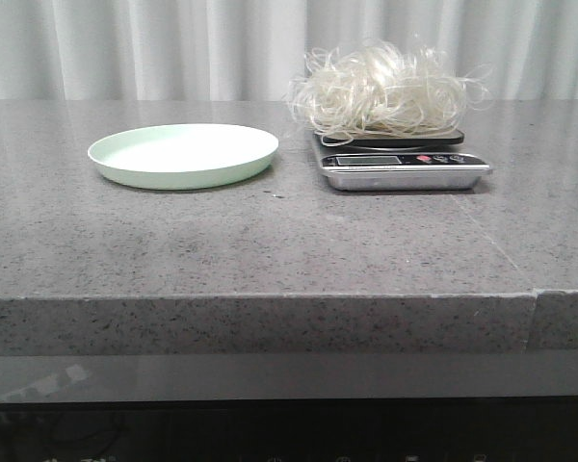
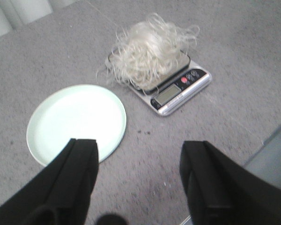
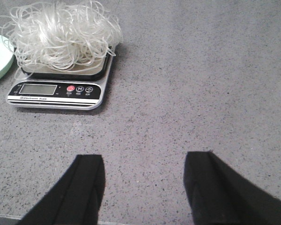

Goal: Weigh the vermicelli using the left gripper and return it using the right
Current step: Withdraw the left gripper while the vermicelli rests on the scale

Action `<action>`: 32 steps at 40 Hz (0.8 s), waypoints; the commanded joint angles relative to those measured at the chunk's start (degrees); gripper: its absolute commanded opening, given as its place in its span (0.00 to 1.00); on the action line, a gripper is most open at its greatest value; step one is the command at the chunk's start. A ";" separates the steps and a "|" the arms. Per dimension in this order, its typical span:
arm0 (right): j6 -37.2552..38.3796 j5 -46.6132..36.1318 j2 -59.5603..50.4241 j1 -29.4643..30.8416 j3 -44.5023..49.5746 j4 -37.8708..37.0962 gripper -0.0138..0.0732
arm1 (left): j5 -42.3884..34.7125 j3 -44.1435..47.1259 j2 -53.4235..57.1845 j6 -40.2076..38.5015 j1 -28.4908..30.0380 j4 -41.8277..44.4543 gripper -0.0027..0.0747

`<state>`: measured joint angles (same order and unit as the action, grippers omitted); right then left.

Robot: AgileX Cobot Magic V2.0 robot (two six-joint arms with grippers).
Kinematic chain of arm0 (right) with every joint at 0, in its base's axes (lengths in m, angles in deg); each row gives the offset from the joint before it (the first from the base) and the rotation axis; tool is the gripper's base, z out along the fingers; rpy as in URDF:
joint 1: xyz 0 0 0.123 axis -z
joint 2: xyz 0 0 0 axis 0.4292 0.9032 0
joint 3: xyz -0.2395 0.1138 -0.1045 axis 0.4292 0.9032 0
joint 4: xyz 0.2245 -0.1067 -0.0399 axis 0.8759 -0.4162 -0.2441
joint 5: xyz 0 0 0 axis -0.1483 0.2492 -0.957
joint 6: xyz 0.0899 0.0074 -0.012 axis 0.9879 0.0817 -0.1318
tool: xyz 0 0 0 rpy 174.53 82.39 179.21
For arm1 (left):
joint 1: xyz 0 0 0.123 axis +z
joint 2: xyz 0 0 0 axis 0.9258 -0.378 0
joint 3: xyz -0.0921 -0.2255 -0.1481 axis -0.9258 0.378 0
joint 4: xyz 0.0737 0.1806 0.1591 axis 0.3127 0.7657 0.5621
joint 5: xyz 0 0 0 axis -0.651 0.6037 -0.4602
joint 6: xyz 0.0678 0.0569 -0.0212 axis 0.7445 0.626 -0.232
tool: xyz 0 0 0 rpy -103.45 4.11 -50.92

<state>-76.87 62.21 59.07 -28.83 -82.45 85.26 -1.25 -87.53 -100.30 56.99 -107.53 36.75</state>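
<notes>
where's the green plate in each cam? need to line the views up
Front view: green plate sits left of centre on the counter, empty, left of the scale.
Left wrist view: whole plate shows, just past the left gripper, beside the scale.
Right wrist view: only a sliver of its rim at the frame edge.
Shared landmark: the scale with the vermicelli on it.

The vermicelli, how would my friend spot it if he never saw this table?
Find the grey table, then the silver scale right of the pale green plate. The vermicelli sits on the scale: a fluffy whitish nest of thin loopy strands, the only tangled thing there.
</notes>
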 commanded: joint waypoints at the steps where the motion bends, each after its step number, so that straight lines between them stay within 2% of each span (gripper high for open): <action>1: -0.07 -3.73 0.66 0.44 -2.01 -0.39 0.73 | -7.65 6.40 7.07 -0.84 -0.56 -0.73 0.65; 9: -0.07 -3.73 0.66 0.44 -2.01 -0.39 0.73 | -14.48 21.37 19.11 -1.37 -0.56 -2.02 0.65; 18: -0.07 -3.73 0.66 0.44 -2.01 -0.39 0.73 | -20.82 32.71 28.14 -1.36 -0.56 -2.94 0.65; 32: -0.07 -4.20 0.67 0.44 -2.01 -0.39 0.73 | -23.57 35.57 29.86 -1.36 -0.56 -2.94 0.65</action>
<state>-76.87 62.21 59.07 -28.83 -82.45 85.26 -19.76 -50.48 -70.29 56.23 -107.66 34.29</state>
